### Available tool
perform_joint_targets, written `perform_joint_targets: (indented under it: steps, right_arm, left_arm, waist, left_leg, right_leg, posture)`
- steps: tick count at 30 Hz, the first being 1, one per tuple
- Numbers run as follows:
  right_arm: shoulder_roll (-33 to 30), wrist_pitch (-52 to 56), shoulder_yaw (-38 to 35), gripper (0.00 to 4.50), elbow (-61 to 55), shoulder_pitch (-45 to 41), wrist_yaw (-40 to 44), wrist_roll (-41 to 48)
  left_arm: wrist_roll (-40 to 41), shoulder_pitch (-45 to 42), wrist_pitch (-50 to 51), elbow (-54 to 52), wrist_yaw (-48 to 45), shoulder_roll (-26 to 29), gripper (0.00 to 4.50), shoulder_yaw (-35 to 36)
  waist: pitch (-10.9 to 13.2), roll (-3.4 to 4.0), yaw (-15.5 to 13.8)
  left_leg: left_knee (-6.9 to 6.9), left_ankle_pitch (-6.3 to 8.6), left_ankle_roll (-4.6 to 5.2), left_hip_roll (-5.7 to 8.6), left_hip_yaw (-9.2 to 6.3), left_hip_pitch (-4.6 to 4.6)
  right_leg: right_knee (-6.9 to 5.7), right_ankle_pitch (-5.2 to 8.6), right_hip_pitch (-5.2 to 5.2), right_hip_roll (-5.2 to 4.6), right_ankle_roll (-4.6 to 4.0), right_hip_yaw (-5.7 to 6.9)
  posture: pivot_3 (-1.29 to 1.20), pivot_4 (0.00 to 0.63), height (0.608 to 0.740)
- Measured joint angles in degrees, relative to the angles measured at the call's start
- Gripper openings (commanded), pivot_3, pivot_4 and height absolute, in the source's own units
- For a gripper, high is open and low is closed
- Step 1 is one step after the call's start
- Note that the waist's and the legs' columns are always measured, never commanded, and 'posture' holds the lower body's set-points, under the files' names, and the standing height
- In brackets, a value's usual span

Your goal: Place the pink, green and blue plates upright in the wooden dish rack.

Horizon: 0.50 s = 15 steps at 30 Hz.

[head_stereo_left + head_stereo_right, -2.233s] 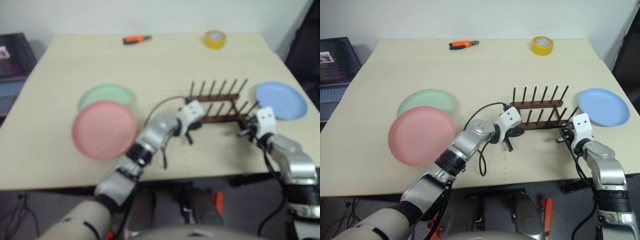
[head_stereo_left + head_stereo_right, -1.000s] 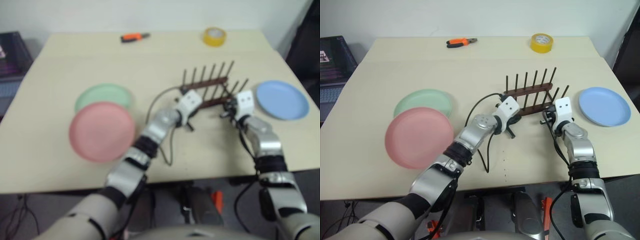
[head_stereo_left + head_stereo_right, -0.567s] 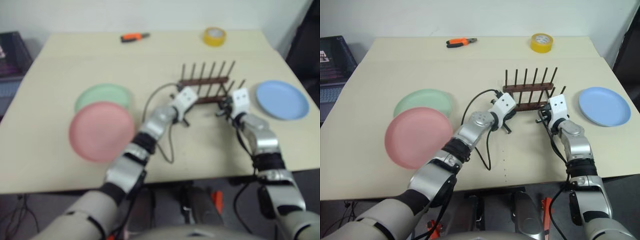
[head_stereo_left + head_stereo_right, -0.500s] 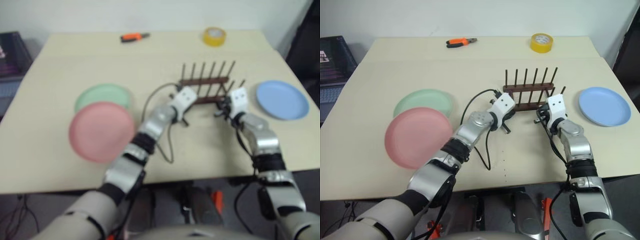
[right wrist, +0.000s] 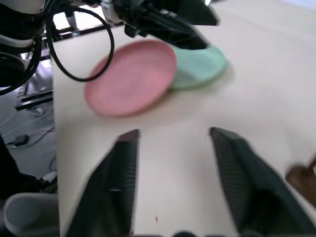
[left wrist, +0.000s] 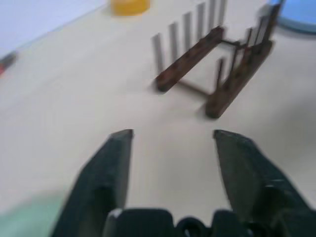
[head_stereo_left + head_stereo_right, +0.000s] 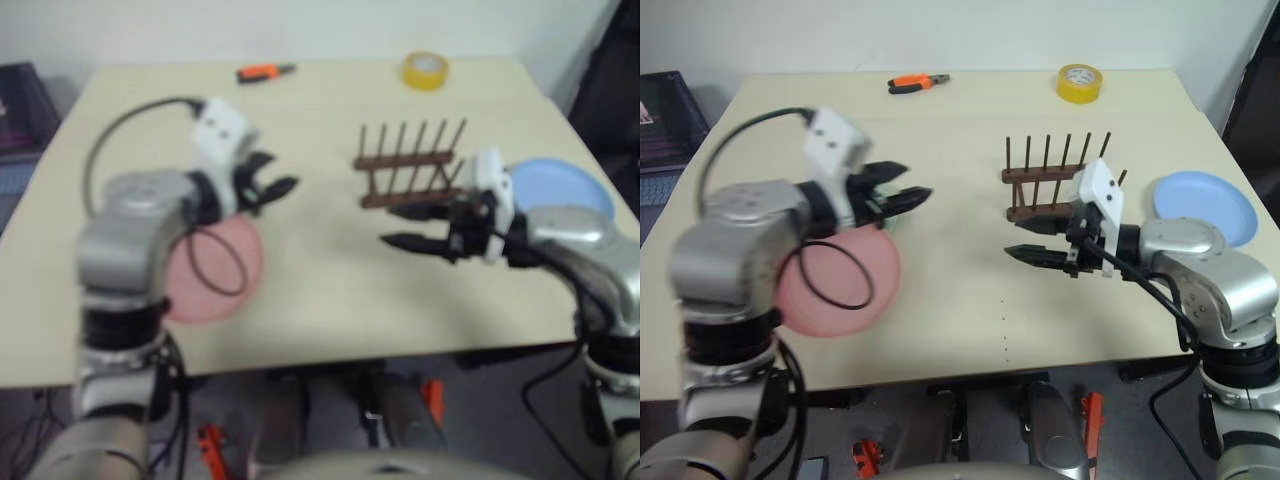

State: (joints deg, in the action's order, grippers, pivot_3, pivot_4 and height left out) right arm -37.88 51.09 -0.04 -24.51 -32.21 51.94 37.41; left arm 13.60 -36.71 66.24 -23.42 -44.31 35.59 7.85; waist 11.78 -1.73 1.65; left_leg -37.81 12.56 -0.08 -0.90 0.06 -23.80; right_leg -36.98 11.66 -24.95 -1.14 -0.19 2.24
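Note:
The wooden dish rack [image 7: 1050, 180] stands empty right of the table's middle. The pink plate [image 7: 850, 280] lies flat at the front left, overlapping the green plate [image 5: 200, 64] behind it, which my left arm mostly hides in the eye views. The blue plate [image 7: 1205, 200] lies flat to the right of the rack. My left gripper [image 7: 908, 185] hovers open and empty above the plates on the left, pointing toward the rack [image 6: 212, 64]. My right gripper [image 7: 1013, 240] hangs open and empty in front of the rack, pointing left toward the pink plate [image 5: 133, 76].
A yellow tape roll [image 7: 1080, 82] and orange pliers [image 7: 910, 82] lie near the table's far edge. A dark device [image 7: 665, 110] sits beyond the left edge. Bare tabletop [image 7: 970, 290] separates the pink plate from the rack.
Both grippers were shut at the rack's two ends; they have come off it, risen and opened. The left arm swung left over the plates, and the right gripper turned to point left.

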Motion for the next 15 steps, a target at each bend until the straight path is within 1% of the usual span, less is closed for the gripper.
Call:
perform_joint_targets:
  steps: [1, 2, 3, 4, 5, 7, 9, 10, 12, 15]
  right_arm:
    - [0.6, -0.3, 0.9, 3.80, 1.3, -1.3, 0.2, -0.1]
    - [1.3, -0.6, 1.9, 4.18, 2.5, -2.5, 0.4, -0.3]
    - [2.2, -1.2, 3.2, 4.47, 4.2, -4.0, 0.6, -0.5]
    - [2.4, -1.8, 3.8, 4.47, 5.3, -4.5, 0.8, -0.9]
    - [2.4, -2.1, 4.1, 4.47, 6.4, -4.8, 1.1, -1.2]
    - [2.4, -3.7, 5.0, 4.47, 8.9, -5.8, 2.1, -2.5]
    - [2.5, -6.1, 6.5, 4.47, 11.9, -7.1, 2.9, -4.8]
    - [2.5, -8.0, 7.6, 4.47, 14.2, -8.2, 3.0, -6.9]
    - [2.3, -10.7, 8.9, 4.47, 18.2, -9.7, 3.4, -9.8]
    - [2.4, -13.0, 10.2, 4.47, 20.6, -10.4, 5.3, -11.7]
  left_arm:
    - [1.4, 0.7, 2.4, -1.1, -0.2, 1.7, 4.22, 1.9]
    - [2.5, 1.5, 4.5, -2.1, -0.3, 3.6, 4.50, 4.0]
    - [3.6, 3.0, 7.0, -3.6, -0.5, 6.7, 4.50, 7.1]
    - [4.3, 3.9, 8.8, -4.2, -0.7, 9.0, 4.50, 9.5]
    - [4.5, 4.6, 9.9, -4.8, -0.6, 10.8, 4.50, 11.6]
    - [4.9, 8.8, 11.8, -6.2, -0.5, 15.1, 4.50, 15.2]
    - [4.7, 16.1, 12.7, -7.0, -0.3, 18.9, 4.50, 18.7]
    - [4.1, 20.7, 13.1, -7.3, -0.1, 19.9, 4.50, 20.9]
    - [3.4, 27.6, 13.3, -7.0, 0.9, 19.7, 4.50, 24.7]
    - [2.7, 33.3, 12.9, -7.0, 2.8, 17.1, 4.50, 28.0]
  waist:
    - [0.0, -0.06, -0.1]
    - [0.1, -0.13, 0.0]
    - [0.1, -0.18, 0.0]
    - [0.1, -0.19, 0.0]
    - [0.1, -0.19, 0.0]
    - [0.1, -0.20, -0.1]
    - [0.1, -0.21, -0.1]
    - [0.1, -0.20, -0.1]
    - [0.1, -0.23, -0.1]
    - [0.1, -0.24, -0.5]
  left_leg:
    - [-0.02, -0.01, 0.00, 0.00, 0.01, -0.05]
    - [-0.04, -0.01, -0.01, 0.02, 0.03, -0.08]
    - [-0.02, -0.01, -0.01, 0.06, 0.08, -0.10]
    - [0.00, 0.00, -0.01, 0.11, 0.12, -0.13]
    - [0.04, 0.02, -0.04, 0.16, 0.16, -0.15]
    - [0.06, 0.11, -0.16, 0.17, 0.25, -0.21]
    - [0.06, 0.14, -0.21, 0.19, 0.31, -0.25]
    - [0.07, 0.15, -0.21, 0.20, 0.37, -0.25]
    - [0.05, 0.15, -0.22, 0.16, 0.36, -0.27]
    - [0.03, 0.15, -0.22, 0.12, 0.14, -0.25]
  right_leg:
    - [0.02, -0.01, -0.01, 0.00, 0.01, 0.01]
    - [0.01, -0.01, -0.02, 0.01, 0.01, -0.02]
    - [0.01, -0.05, -0.06, 0.00, 0.08, -0.06]
    - [0.02, -0.15, -0.07, -0.02, 0.25, -0.09]
    - [0.03, -0.14, -0.08, -0.07, 0.24, -0.11]
    - [0.09, -0.12, -0.13, -0.09, 0.23, -0.17]
    - [0.11, -0.07, -0.20, -0.15, 0.28, -0.24]
    - [0.10, -0.06, -0.24, -0.17, 0.27, -0.26]
    - [0.10, -0.05, -0.28, -0.27, 0.25, -0.26]
    - [0.03, 0.02, -0.24, -0.38, 0.10, -0.09]
  posture:
    - [0.00, 0.150, 0.740]
    - [0.00, 0.150, 0.740]
    - [0.00, 0.150, 0.740]
    - [0.00, 0.150, 0.740]
    - [0.00, 0.150, 0.740]
    - [0.00, 0.150, 0.740]
    - [0.00, 0.150, 0.740]
    - [0.00, 0.150, 0.740]
    - [0.00, 0.150, 0.740]
    - [0.00, 0.150, 0.740]
